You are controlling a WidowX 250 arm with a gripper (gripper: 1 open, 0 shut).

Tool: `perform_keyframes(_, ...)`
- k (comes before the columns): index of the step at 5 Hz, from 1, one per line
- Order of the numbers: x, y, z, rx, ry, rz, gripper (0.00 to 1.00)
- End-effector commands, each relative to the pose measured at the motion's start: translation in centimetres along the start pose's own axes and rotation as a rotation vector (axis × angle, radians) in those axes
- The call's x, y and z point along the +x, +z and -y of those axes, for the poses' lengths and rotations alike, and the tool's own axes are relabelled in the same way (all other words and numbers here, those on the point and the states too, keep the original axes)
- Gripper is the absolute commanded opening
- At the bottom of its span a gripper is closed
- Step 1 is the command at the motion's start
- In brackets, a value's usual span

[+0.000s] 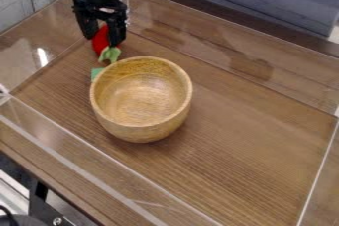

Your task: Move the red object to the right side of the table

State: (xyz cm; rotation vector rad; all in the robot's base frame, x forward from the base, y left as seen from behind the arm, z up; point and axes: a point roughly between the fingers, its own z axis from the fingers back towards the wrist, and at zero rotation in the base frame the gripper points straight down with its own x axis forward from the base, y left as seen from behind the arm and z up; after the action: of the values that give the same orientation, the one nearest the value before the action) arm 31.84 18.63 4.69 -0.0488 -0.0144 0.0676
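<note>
Over at the far left corner of the table (252,161), the black gripper (101,23) hangs straight down with its two fingers (81,24) spread wide apart. Between and just below those fingers sits the red object (99,39), a little strawberry-like toy. It lies on the wood just beyond the rim of the wooden bowl (141,97), on the bowl's upper-left side, close to it but not inside it. From where I stand the fingers bracket the red part on either side, yet I cannot tell whether either one actually touches it; the jaws are open, not pinched on it.

Its long axis runs on a slant, from the far left down toward the bowl. The red body is the end farther from the bowl, tucked up between the fingers, and the light green leafy end (113,55) points down and to the right, toward the bowl's rim. Right beside that, nearer the bowl, lies a separate small green piece (101,72), almost against the bowl's outer wall.

Clear acrylic walls (27,47) edge the tabletop, and the toy is near the left one. All the dark wood to the right of the bowl is well apart from the toy.
</note>
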Motion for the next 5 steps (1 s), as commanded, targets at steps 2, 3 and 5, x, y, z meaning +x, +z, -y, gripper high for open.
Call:
perform_keyframes(2, 2.1, 3.7, 2.3, 0.035, 0.028, 0.103, 1.00)
perform_keyframes(3, 2.9, 3.6, 1.5, 0.038, 0.024, 0.117, 1.00)
perform_keyframes(5, 3.4, 2.2, 1.2, 0.048, 0.026, 0.110, 1.00)
